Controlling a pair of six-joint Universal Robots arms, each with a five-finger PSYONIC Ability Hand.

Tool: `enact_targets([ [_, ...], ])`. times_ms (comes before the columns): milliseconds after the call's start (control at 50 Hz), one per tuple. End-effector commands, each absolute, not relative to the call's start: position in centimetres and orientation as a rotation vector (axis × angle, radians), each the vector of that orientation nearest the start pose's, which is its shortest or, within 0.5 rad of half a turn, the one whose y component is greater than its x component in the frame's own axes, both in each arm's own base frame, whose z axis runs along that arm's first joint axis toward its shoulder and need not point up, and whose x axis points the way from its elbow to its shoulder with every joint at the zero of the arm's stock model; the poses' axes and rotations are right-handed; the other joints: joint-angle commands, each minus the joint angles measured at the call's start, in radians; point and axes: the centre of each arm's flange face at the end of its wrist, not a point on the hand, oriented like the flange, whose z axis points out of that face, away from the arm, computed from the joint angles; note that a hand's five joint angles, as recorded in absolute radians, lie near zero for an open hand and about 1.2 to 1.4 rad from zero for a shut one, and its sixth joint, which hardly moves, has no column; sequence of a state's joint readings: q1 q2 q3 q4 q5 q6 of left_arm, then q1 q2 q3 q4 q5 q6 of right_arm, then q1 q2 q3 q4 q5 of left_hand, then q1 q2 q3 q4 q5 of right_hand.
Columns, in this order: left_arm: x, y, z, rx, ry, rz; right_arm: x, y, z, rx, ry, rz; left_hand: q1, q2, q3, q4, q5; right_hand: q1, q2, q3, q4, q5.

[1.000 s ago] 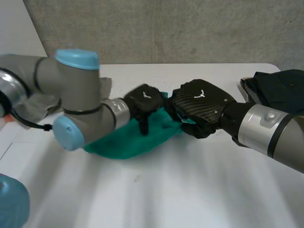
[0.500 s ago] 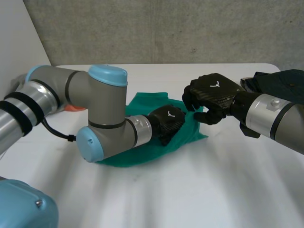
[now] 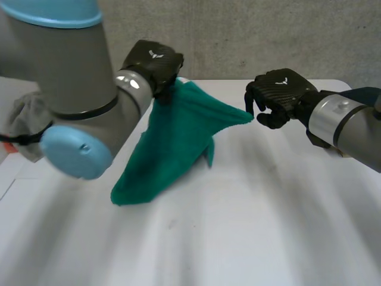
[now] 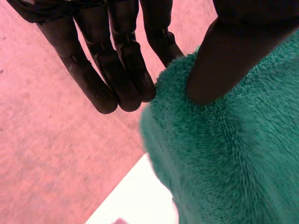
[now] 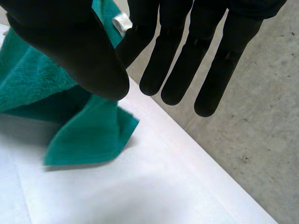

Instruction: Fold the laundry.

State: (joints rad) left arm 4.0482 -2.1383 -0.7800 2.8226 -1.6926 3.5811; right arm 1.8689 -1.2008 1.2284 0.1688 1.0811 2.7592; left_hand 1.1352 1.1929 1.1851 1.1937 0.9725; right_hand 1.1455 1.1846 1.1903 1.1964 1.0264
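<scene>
At the far left a crumpled grey cloth (image 3: 25, 116) lies on the white desk (image 3: 268, 226), partly hidden behind the left arm (image 3: 65, 77), which reaches across above the surface. The left hand (image 3: 153, 59) is raised over the back part of the desk and holds the green towel (image 3: 175, 134) by an upper corner. In the left wrist view the left thumb (image 4: 219, 56) presses on the fluffy cloth. The straight fingers (image 4: 117, 70) lie close together along the towel's edge, the nearest one touching it, so the corner is pinched between thumb and fingers. From that grip the towel hangs down slantwise as a loose, partly doubled sheet. Its lowest end rests on the desk, below and to the left of the hand, and the rest is off the surface. A second corner sticks out sideways to the right, pointing at the right hand (image 3: 278, 90), and ends just beside its fingertips; whether it touches them I cannot tell. In the right wrist view that hand's fingers are straight and stand apart from the right thumb (image 5: 79, 51), with nothing between them, and the towel shows beyond the thumb, over the desk. Behind the right arm (image 3: 345, 125), at the far right, sits a dark object (image 3: 364, 94).
</scene>
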Motion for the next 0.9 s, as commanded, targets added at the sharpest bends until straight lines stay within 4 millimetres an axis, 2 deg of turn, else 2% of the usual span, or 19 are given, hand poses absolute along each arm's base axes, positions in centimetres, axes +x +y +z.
enact_targets([
  [20,-32.4,-23.5,26.9,1.118,2.199,-1.926,30.7,-27.2,24.3,-1.156,1.854,-1.629,0.261,0.203,0.211,0.203,0.249,0.251,0.212,0.206,0.200,0.195],
  [80,-31.8,-23.1,24.9,1.078,2.254,-1.865,32.0,-26.1,22.0,-1.170,1.864,-1.548,0.261,0.203,0.211,0.203,0.249,0.251,0.212,0.206,0.200,0.195],
  [100,-31.4,-22.9,23.8,1.040,2.291,-1.826,32.8,-25.5,20.6,-1.176,1.877,-1.503,0.261,0.203,0.211,0.203,0.249,0.251,0.212,0.206,0.200,0.195],
  [180,-30.3,-22.6,21.2,0.956,2.358,-1.732,33.7,-25.1,17.9,-1.178,1.954,-1.463,0.261,0.203,0.211,0.203,0.249,0.251,0.212,0.206,0.200,0.195],
  [240,-29.6,-22.7,20.3,0.925,2.382,-1.684,33.6,-25.5,17.4,-1.163,1.999,-1.481,0.192,0.134,0.142,0.133,0.180,0.251,0.212,0.206,0.200,0.195],
  [260,-29.2,-22.6,20.0,0.913,2.400,-1.660,33.5,-25.9,17.7,-1.146,2.012,-1.505,-0.012,-0.070,-0.062,-0.071,-0.024,0.224,0.185,0.179,0.173,0.169],
  [300,-28.8,-22.6,19.8,0.912,2.416,-1.643,33.3,-26.3,18.3,-1.124,2.014,-1.529,-0.324,-0.382,-0.374,-0.383,-0.336,-0.050,-0.090,-0.095,-0.101,-0.106],
  [320,-28.7,-22.6,19.8,0.914,2.423,-1.638,33.1,-26.6,18.7,-1.111,2.010,-1.540,-0.500,-0.558,-0.550,-0.559,-0.512,-0.244,-0.283,-0.289,-0.295,-0.299],
  [340,-28.4,-22.5,20.1,0.928,2.430,-1.633,32.8,-27.0,19.6,-1.085,1.998,-1.564,-0.825,-0.882,-0.874,-0.883,-0.836,-0.641,-0.680,-0.686,-0.692,-0.696],
  [360,-28.3,-22.5,20.4,0.932,2.434,-1.639,32.7,-27.1,20.1,-1.079,1.989,-1.575,-0.950,-1.008,-1.000,-1.008,-0.962,-0.773,-0.812,-0.818,-0.824,-0.828],
  [440,-27.4,-22.8,22.8,0.912,2.430,-1.719,31.9,-27.8,22.7,-1.043,1.947,-1.641,-0.961,-1.018,-1.011,-1.019,-0.973,-0.965,-1.004,-1.010,-1.016,-1.020],
  [480,-26.3,-23.6,24.3,0.850,2.417,-1.774,31.6,-28.2,23.7,-1.042,1.918,-1.682,-0.961,-1.018,-1.011,-1.019,-0.973,-0.971,-1.010,-1.016,-1.022,-1.026],
  [540,-25.0,-24.5,25.3,0.794,2.399,-1.799,31.8,-28.3,24.5,-1.072,1.879,-1.712,-0.961,-1.018,-1.011,-1.019,-0.973,-0.971,-1.010,-1.016,-1.022,-1.026],
  [600,-23.3,-25.9,25.5,0.748,2.405,-1.794,32.4,-28.6,24.9,-1.199,1.807,-1.765,-0.961,-1.018,-1.011,-1.019,-0.973,-0.971,-1.010,-1.016,-1.022,-1.026],
  [700,-22.3,-26.8,24.3,0.884,2.423,-1.752,33.1,-28.7,23.7,-1.510,1.703,-1.808,-0.961,-1.018,-1.011,-1.019,-0.973,-0.945,-0.984,-0.989,-0.996,-1.000],
  [720,-22.0,-27.0,23.7,0.954,2.415,-1.737,33.5,-28.7,23.2,-1.609,1.656,-1.826,-0.961,-1.018,-1.011,-1.019,-0.973,-0.915,-0.955,-0.960,-0.966,-0.971],
  [780,-22.0,-27.5,23.0,1.072,2.367,-1.743,34.3,-28.6,22.3,-1.736,1.589,-1.843,-0.961,-1.018,-1.011,-1.019,-0.973,-0.868,-0.908,-0.913,-0.919,-0.924],
  [800,-21.9,-28.0,22.7,1.145,2.325,-1.753,34.7,-28.6,21.5,-1.794,1.564,-1.837,-0.961,-1.018,-1.011,-1.019,-0.973,-0.839,-0.878,-0.884,-0.890,-0.895],
  [900,-23.1,-28.5,21.7,1.361,2.228,-1.769,35.6,-28.5,18.5,-1.854,1.551,-1.768,-0.961,-1.018,-1.011,-1.019,-0.973,-0.809,-0.849,-0.854,-0.860,-0.865],
])
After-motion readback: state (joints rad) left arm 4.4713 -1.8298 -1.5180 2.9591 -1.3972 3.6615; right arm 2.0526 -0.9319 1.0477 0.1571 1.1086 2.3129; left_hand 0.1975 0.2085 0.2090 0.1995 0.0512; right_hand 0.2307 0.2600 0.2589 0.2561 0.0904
